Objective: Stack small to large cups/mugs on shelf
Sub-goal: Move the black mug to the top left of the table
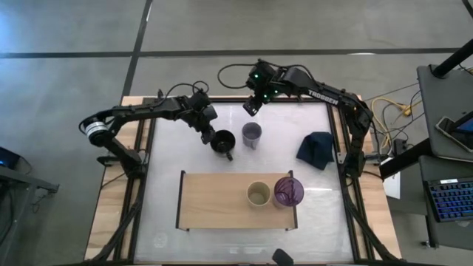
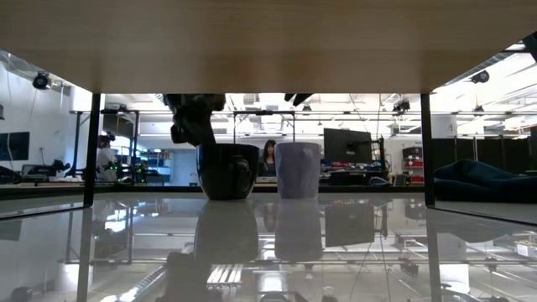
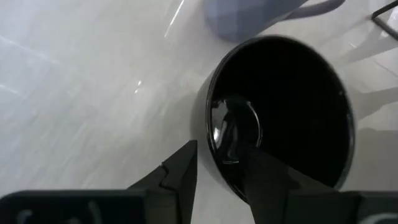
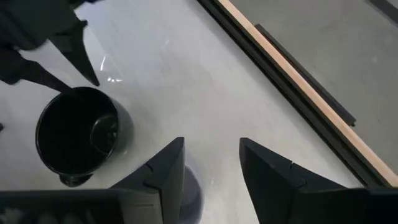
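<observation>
The light-wood shelf (image 1: 214, 199) stands near the table's front. On its right part stand the pale cream-olive cup (image 1: 258, 193) and the translucent purple cup (image 1: 288, 191). Behind the shelf, the black mug (image 1: 223, 140) and the grey-lavender mug (image 1: 252, 134) stand upright on the table, side by side. My left gripper (image 3: 217, 152) is open at the black mug's left rim, with one finger over the hollow and one outside the wall. My right gripper (image 4: 211, 142) hangs open above and behind the grey-lavender mug (image 4: 186, 190), holding nothing. My left gripper stands slanting down from the table's far left, its fingers on either side of the black mug's wall (image 3: 211, 124). Whether a finger touches the wall, I cannot tell. The mug stands upright on the table.
A dark blue cloth (image 1: 316, 148) lies crumpled at the table's right. The shelf's black brackets (image 2: 92, 151) stand at both short ends. The shelf's left half is bare wood. In the room beyond the table are desks, screens and a person (image 2: 270, 155).
</observation>
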Robot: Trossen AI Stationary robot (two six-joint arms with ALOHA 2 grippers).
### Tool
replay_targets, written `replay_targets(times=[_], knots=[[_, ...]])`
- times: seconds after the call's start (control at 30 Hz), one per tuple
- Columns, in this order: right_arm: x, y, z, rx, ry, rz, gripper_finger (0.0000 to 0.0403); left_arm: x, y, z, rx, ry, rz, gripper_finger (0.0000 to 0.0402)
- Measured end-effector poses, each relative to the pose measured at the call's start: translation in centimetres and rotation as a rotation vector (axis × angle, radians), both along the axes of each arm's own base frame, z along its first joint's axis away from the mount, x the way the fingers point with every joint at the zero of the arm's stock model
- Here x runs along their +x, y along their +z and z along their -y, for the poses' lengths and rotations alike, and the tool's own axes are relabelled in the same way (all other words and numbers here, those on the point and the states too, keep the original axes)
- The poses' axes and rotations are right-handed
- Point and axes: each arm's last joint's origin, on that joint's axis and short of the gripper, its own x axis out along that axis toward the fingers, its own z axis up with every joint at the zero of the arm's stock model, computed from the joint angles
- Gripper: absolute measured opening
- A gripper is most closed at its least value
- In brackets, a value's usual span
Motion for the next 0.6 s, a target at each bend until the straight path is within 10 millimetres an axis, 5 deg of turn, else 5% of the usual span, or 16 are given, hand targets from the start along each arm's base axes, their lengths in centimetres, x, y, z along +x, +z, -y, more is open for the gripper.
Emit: replay_targets(times=[0.6], knots=[[-0.3,-1.6,-0.2,0.029,0.014,-0.070,0.0139,1.2,-1.5,0.2,0.021,-0.073,-0.035,0.0087]])
